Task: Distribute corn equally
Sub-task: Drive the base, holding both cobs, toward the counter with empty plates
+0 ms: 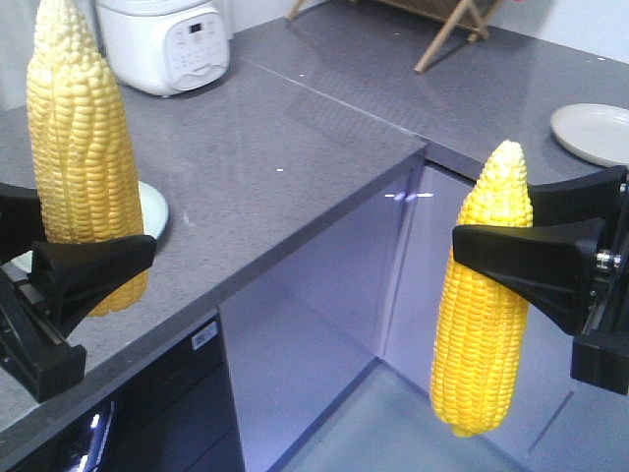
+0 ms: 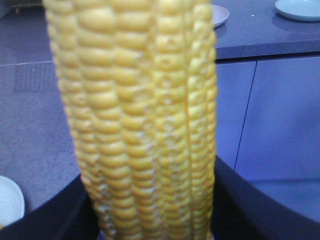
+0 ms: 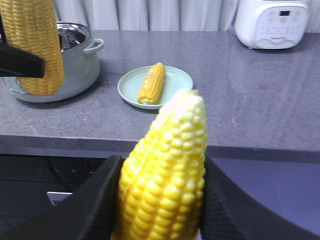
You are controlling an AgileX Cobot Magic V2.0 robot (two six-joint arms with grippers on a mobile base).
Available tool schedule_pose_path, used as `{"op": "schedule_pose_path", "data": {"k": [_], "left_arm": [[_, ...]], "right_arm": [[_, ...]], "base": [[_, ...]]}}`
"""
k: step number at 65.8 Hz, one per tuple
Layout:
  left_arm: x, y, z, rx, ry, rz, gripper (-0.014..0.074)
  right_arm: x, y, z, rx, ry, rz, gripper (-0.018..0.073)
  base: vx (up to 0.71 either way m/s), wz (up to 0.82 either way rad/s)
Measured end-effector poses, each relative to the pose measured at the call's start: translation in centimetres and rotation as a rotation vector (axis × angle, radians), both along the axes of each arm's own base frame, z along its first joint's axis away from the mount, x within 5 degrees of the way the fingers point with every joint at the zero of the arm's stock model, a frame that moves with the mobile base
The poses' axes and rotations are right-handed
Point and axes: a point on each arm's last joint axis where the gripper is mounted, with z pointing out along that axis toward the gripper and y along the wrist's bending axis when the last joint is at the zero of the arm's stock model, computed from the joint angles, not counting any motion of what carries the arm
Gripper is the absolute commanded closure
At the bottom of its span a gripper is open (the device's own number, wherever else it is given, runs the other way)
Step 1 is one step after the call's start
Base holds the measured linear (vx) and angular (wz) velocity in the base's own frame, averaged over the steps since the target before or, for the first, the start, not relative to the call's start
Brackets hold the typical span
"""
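Up in the air, the left corn [image 1: 74, 128] stands squeezed between the left gripper [image 1: 88, 241] fingers. The right gripper [image 1: 496, 231] seems to pinch the right corn [image 1: 486, 344] just as tight. A 3rd corn [image 3: 151, 83] lies on a green plate [image 3: 182, 79].

The left claw [image 1: 98, 258] holds the left cob [image 1: 74, 147] upright above the tabletop [image 1: 295, 177], in front of a near plate [image 3: 181, 80] on which a third cob [image 3: 151, 84] lies. A pot [image 3: 80, 75] stands on one side of that plate and a cooker [image 1: 167, 44] well apart on the other. The right claw [image 1: 511, 246] holds the right cob [image 1: 486, 324] upright beyond the tabletop's edge, before the cabinet fronts [image 1: 324, 295], with a far plate [image 1: 595, 133] on the tabletop behind it.
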Motion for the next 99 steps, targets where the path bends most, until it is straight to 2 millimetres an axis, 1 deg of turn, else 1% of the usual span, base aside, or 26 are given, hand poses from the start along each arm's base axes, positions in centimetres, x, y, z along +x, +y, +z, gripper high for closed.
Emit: {"op": "schedule_pose_path", "data": {"k": [64, 99], "left_arm": [[0.0, 0.0, 0.0, 0.0, 0.0, 0.0, 0.0305], [0.0, 0.0, 0.0, 0.0, 0.0, 0.0, 0.0305]], "right_arm": [[0.0, 0.0, 0.0, 0.0, 0.0, 0.0, 0.0389], [0.0, 0.0, 0.0, 0.0, 0.0, 0.0, 0.0389]], "base": [[-0.02, -0.34], [0.01, -0.22]]}}
